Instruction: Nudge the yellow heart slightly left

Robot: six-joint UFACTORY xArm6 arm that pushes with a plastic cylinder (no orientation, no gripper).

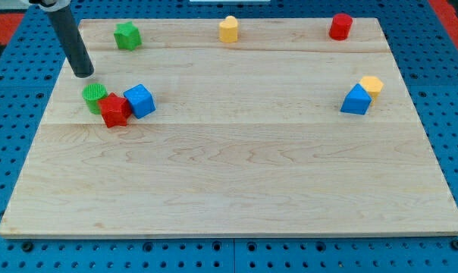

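A: So, where does my tip sit?

B: Near the wooden board's left edge, just above the green round block. Right of that, touching it, is the red star, then the blue cube. The rod's upper end is cut off by the view's top.

A: Jaws?

B: None; it's a bare rod holding nothing.

A: The target?

B: Two yellow blocks, both too small to call. One is far right of my tip at the top edge; the other sits half hidden behind a blue block. A green star and a red cylinder are also up top. No writing readable.
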